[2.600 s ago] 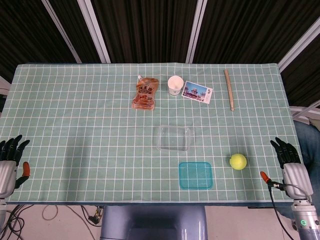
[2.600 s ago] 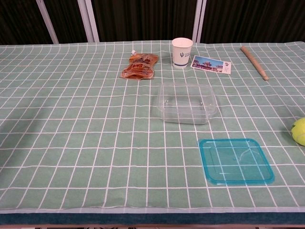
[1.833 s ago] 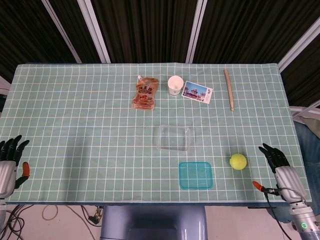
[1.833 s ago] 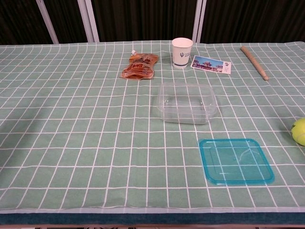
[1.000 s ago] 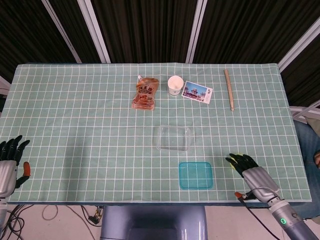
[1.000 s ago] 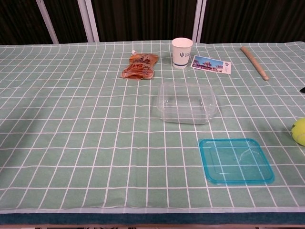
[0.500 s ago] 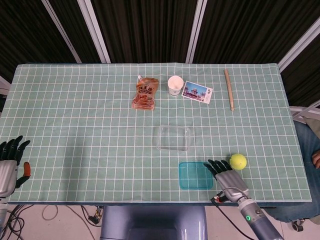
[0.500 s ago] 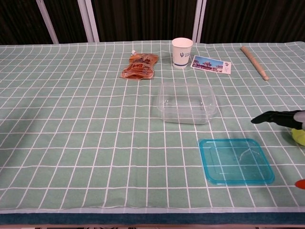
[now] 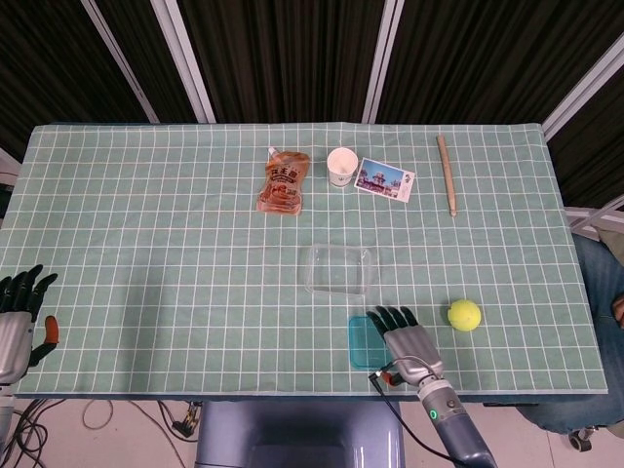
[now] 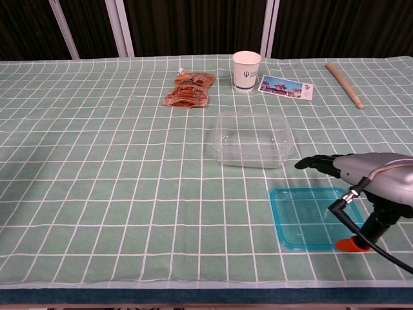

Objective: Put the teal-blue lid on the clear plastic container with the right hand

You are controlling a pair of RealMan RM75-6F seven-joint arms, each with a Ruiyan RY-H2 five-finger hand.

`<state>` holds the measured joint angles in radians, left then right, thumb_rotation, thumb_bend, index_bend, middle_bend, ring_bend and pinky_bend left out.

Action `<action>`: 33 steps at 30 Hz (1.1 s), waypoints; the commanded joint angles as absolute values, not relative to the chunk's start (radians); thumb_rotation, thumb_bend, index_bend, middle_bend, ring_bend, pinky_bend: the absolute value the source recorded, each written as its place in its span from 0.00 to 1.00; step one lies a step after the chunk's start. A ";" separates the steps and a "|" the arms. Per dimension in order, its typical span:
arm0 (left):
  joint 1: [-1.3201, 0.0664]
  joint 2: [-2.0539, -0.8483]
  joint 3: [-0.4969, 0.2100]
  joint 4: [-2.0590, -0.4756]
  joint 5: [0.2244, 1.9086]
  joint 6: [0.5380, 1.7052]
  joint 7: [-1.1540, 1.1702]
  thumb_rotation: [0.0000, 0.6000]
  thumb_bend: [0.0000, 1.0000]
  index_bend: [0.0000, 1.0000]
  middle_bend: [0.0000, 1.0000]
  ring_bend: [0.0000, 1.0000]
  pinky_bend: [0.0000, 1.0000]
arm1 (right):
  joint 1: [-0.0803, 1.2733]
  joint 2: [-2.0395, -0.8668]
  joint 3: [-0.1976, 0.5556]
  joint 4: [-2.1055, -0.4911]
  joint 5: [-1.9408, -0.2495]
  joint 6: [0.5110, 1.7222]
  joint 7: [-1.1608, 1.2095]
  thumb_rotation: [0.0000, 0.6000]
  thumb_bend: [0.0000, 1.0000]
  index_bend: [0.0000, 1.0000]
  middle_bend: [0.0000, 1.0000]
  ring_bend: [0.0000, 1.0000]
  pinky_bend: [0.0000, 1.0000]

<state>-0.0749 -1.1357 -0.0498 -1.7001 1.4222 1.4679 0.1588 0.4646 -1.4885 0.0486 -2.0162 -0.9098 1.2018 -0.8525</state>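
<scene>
My right hand (image 9: pixel 409 340) hovers over the teal-blue lid (image 10: pixel 303 217), fingers spread, holding nothing (left hand (image 9: pixel 18 327) idle at the table edge, empty too). The lid lies flat just before the clear plastic container (image 10: pixel 252 139). Risk: its thin rim gives little purchase, so my fingers may push it along the cloth instead of lifting it.

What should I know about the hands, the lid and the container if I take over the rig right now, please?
Right hand: open, fingers spread, hovering over the teal-blue lid; no grip visible.
Left hand: open, idle at the table's near-left edge.
Lid: flat on the cloth, near side of the clear plastic container, apart from it.
Container: uncovered, mid-table.
Done: nothing placed yet.
Left: grasp the lid, lift it, seat it on the container.
</scene>
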 commanded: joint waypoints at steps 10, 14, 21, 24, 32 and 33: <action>-0.074 -1.134 -0.049 -1.701 1.424 1.470 0.156 1.00 0.64 0.11 0.00 0.00 0.00 | 0.496 -1.560 0.046 -2.009 -0.813 1.293 -0.940 1.00 0.22 0.00 0.12 0.00 0.00; -0.075 -1.134 -0.048 -1.702 1.421 1.467 0.157 1.00 0.64 0.11 0.00 0.00 0.00 | 0.503 -1.566 0.042 -2.002 -0.803 1.294 -0.935 1.00 0.22 0.00 0.14 0.00 0.00; -0.074 -1.135 -0.049 -1.700 1.422 1.470 0.157 1.00 0.64 0.11 0.00 0.00 0.00 | 0.517 -1.583 0.049 -1.975 -0.796 1.300 -0.923 1.00 0.22 0.00 0.15 0.00 0.00; -0.074 -1.135 -0.049 -1.701 1.423 1.470 0.156 1.00 0.64 0.11 0.00 0.00 0.00 | 0.522 -1.588 0.046 -1.960 -0.793 1.295 -0.915 1.00 0.22 0.00 0.15 0.00 0.00; -0.075 -1.134 -0.049 -1.701 1.420 1.468 0.157 1.00 0.64 0.11 0.00 0.00 0.00 | 0.529 -1.593 0.040 -1.943 -0.782 1.290 -0.898 1.00 0.22 0.00 0.19 0.00 0.00; -0.075 -1.134 -0.049 -1.701 1.419 1.467 0.158 1.00 0.64 0.11 0.00 0.00 0.00 | 0.531 -1.592 0.040 -1.944 -0.782 1.291 -0.899 1.00 0.22 0.00 0.19 0.00 0.00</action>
